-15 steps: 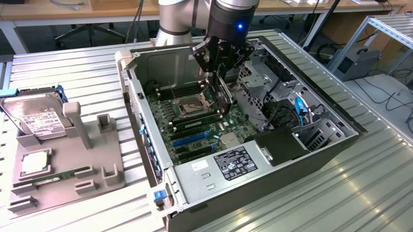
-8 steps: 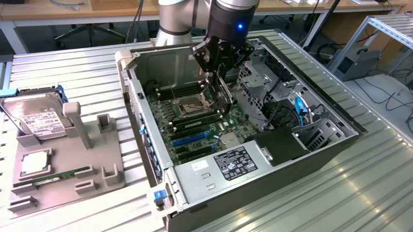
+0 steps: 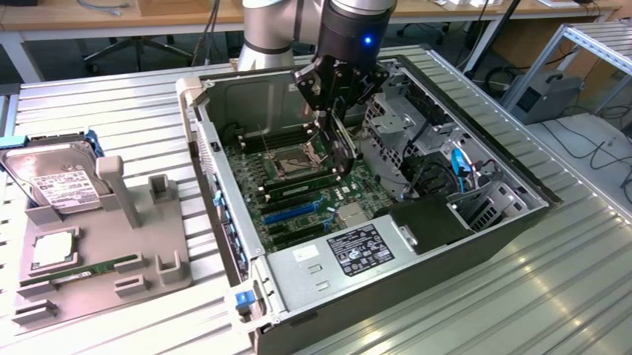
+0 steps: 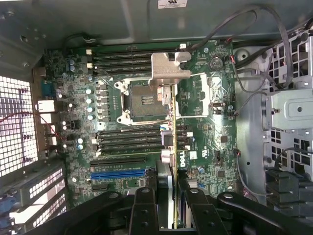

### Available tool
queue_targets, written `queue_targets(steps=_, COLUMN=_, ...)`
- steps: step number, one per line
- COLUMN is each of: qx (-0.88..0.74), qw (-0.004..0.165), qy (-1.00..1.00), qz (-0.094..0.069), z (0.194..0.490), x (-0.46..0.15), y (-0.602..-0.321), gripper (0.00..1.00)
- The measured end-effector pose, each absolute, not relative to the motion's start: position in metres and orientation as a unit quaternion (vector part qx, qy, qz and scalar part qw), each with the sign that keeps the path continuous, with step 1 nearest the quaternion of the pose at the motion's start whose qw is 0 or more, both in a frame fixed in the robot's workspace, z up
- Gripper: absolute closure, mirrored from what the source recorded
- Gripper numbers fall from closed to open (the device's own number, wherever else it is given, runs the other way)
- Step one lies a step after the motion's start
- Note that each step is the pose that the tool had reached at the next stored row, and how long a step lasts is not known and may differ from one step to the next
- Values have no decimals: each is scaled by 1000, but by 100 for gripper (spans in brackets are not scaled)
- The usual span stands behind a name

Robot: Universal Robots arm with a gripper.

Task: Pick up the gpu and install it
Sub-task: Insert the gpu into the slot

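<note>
Got the gpu point(image 3: 343, 151) up, pinched in the gripper point(image 3: 334, 92), over the motherboard point(image 3: 357, 188). Not plugged in yet. Blue slot point(image 3: 292, 214) at 7 o'clock, exterior view.

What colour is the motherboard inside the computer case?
The motherboard is green, clearest in the wrist view.

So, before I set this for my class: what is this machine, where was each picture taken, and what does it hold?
It is a robot arm ending in a claw. One picture comes from a camera off the arm, looking over a metal table; the other from a camera on the wrist, looking down past the claw. On the table sits an open computer case with its motherboard bare. On the exterior view's left a grey tray carries a hard drive, a chip and a RAM stick. The claw grips the gpu, a thin card seen edge-on, above the motherboard.
</note>
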State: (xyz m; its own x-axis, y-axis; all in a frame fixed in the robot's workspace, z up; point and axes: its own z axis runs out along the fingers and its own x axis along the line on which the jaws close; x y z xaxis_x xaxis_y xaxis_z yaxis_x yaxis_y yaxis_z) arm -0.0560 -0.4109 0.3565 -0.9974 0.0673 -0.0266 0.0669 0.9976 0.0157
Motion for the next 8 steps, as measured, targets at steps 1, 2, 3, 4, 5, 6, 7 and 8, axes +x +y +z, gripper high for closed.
queue_targets(steps=1, qx=31, qw=14, qy=999, qz=7, z=357, x=-56, y=-411, gripper=73)
queue_targets(steps=2, qx=29, qw=14, qy=999, qz=7, z=357, x=-56, y=-411, gripper=73)
queue_targets(steps=3, qx=23, qw=13, qy=1000, qz=8, z=357, x=-56, y=-411, gripper=73)
queue_targets(steps=4, qx=21, qw=13, qy=1000, qz=8, z=357, x=-56, y=-411, gripper=73)
queue_targets(steps=5, qx=17, qw=13, qy=1000, qz=8, z=357, x=-56, y=-411, gripper=73)
queue_targets(steps=6, qx=9, qw=13, qy=1000, qz=8, z=357, x=-56, y=-411, gripper=73)
queue_targets(steps=7, qx=6, qw=13, qy=1000, qz=8, z=357, x=-56, y=-411, gripper=73)
queue_targets(steps=8, qx=3, qw=13, qy=1000, qz=8, z=357, x=-56, y=-411, gripper=73)
